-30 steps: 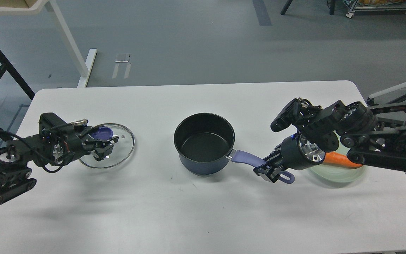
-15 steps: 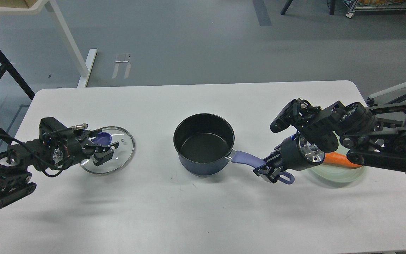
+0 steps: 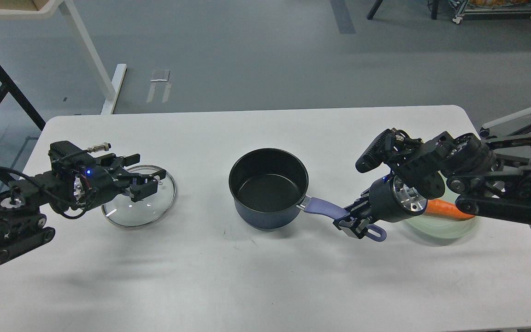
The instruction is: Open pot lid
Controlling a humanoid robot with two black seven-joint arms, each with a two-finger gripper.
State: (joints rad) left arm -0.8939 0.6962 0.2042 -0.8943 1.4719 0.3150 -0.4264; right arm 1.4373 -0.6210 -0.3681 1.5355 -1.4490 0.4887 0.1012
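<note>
The dark blue pot point(image 3: 268, 186) stands uncovered at the middle of the white table point(image 3: 265, 276), its black inside empty. Its purple-blue handle point(image 3: 323, 207) points right. My right gripper point(image 3: 355, 222) is shut on the handle near its holed end point(image 3: 377, 232). The clear glass lid point(image 3: 137, 203) lies flat on the table at the left, apart from the pot. My left gripper point(image 3: 137, 175) hovers over the lid's far side with its fingers spread and empty. The lid's knob is hidden behind it.
A pale green plate point(image 3: 445, 227) holding an orange carrot point(image 3: 447, 210) sits under my right arm at the right. Beyond the table's far edge there is grey floor, with a white table leg point(image 3: 95, 60) at the back left.
My left gripper has let go of the lid's knob, opened and lifted a little up and back. The lid stays flat on the table. The right gripper and the pot have not moved.
</note>
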